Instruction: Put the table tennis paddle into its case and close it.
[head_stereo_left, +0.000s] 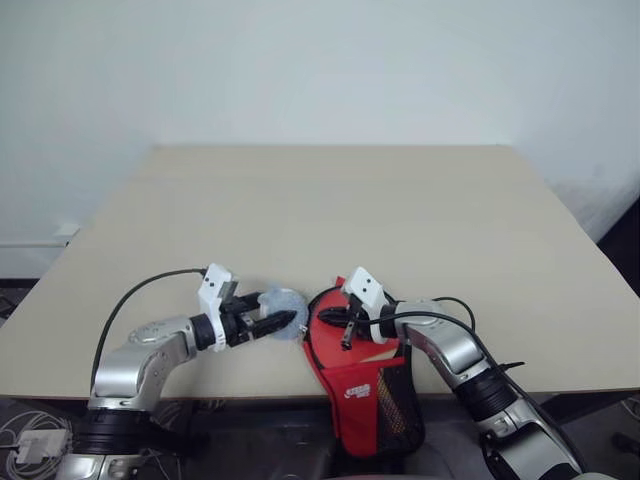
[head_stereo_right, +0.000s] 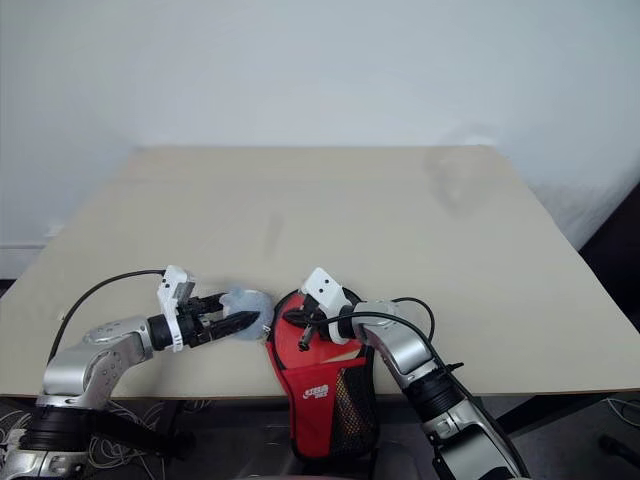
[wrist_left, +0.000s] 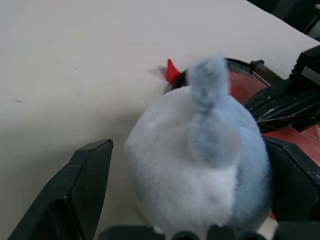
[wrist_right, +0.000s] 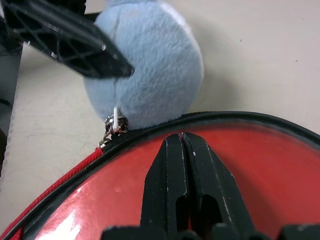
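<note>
Table (head_stereo_left: 330, 210): broad beige top under plain white wall.

Case (head_stereo_left: 362, 390): red side up at near edge, tail with mesh hanging over edge; paddle (wrist_right: 150, 165) inside, glossy red face showing within zip rim.

Step, by judgement: closing stage.

Left gripper (head_stereo_left: 283, 322): jaws wide, straddling fluffy blue-grey pom-pom (wrist_left: 200, 155) clipped to zip pull.

Right gripper (head_stereo_left: 334, 314): fingers pressed together, empty, tips pinning case.

Next: left must pinch pom-pom, draw zip around rim.
</note>
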